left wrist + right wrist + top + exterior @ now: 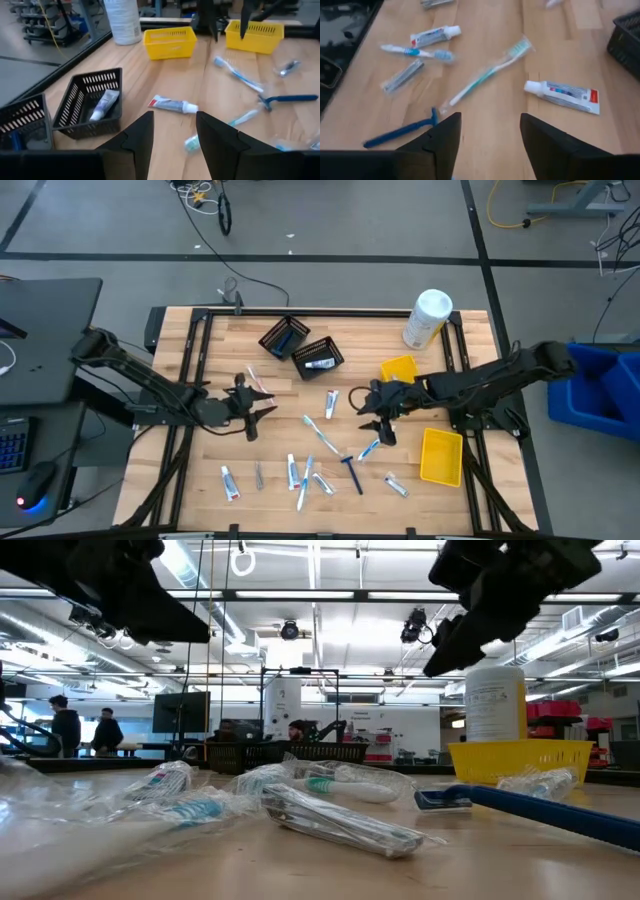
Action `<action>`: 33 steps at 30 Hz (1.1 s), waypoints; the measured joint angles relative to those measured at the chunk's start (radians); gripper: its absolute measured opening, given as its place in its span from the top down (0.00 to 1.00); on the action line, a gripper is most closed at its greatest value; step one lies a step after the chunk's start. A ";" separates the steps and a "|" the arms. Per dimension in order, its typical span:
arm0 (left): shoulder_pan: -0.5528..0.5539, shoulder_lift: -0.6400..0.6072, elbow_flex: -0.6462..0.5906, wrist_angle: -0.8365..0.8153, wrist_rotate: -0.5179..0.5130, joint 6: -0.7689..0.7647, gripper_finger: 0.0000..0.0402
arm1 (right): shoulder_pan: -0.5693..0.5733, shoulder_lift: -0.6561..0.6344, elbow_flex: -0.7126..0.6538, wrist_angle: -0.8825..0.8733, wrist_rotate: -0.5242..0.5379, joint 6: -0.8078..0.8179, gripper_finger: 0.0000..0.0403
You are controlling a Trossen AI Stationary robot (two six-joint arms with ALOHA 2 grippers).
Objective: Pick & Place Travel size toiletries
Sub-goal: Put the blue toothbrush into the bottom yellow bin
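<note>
The travel size toiletries lie loose on the wooden table: a toothpaste tube (332, 402), a toothbrush (322, 432), a blue razor (352, 472) and several more near the front edge. My left gripper (256, 412) hovers open left of them; in its wrist view (175, 135) a toothpaste tube (172, 105) lies beyond the fingers. My right gripper (380, 425) hovers open to their right; its wrist view (490, 135) looks down on a toothbrush (487, 75), a toothpaste tube (562, 95) and the razor (400, 131). Nothing sits between either pair of fingers.
Two black mesh baskets (285, 337) (318, 357) stand at the back; one holds a tube (104, 104). A yellow bin (398, 368) stands beside my right arm, another (441, 456) near the front right. A white canister (428, 318) stands at the back right.
</note>
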 joint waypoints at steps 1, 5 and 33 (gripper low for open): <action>0.000 -0.005 0.003 0.001 -0.004 0.002 0.61 | 0.008 0.006 -0.019 0.032 0.004 -0.013 0.45; 0.000 -0.006 0.005 0.005 -0.036 -0.002 0.61 | 0.051 0.050 -0.079 0.179 -0.016 -0.050 0.41; 0.171 -0.031 0.005 0.007 0.163 -0.081 0.61 | 0.235 0.332 -0.019 0.069 0.012 -0.098 0.41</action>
